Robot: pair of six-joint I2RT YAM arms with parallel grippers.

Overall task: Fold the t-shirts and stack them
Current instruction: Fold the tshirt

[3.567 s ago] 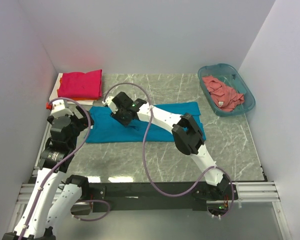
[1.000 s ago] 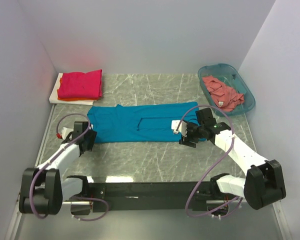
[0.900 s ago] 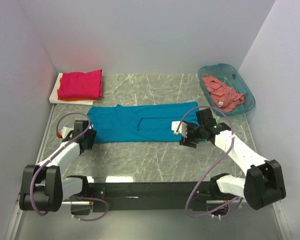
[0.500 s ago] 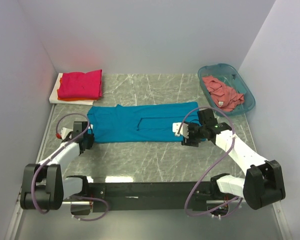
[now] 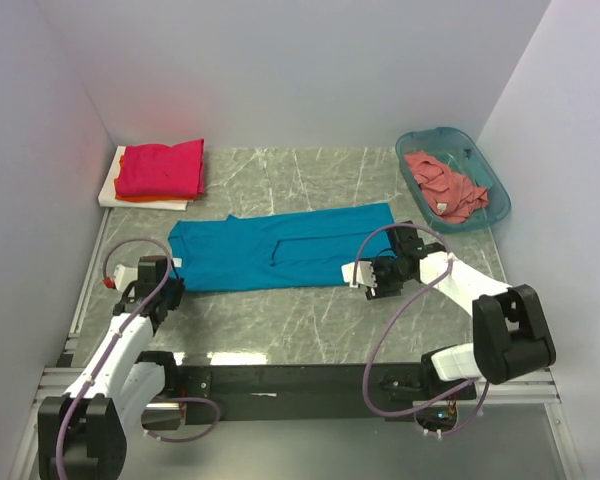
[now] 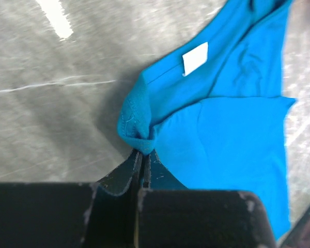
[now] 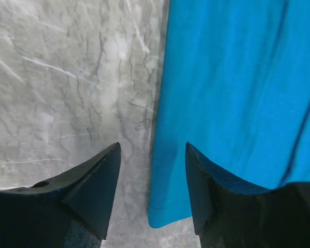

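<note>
A teal-blue t-shirt lies spread in a long strip across the middle of the table. My left gripper is shut on its near left corner; in the left wrist view the jaws pinch a bunched fold of the teal cloth. My right gripper hangs open over the shirt's near right corner. In the right wrist view that gripper straddles the hem edge of the shirt. A folded magenta-red shirt lies on an orange one at the back left.
The folded stack rests on a flat white board by the left wall. A translucent teal basket at the back right holds a crumpled salmon-pink shirt. White walls enclose the grey marble table on three sides.
My left gripper has shut on the shirt's near left corner and drawn back toward the near left. The right gripper has slid to the near right corner, its jaws narrowing.
</note>
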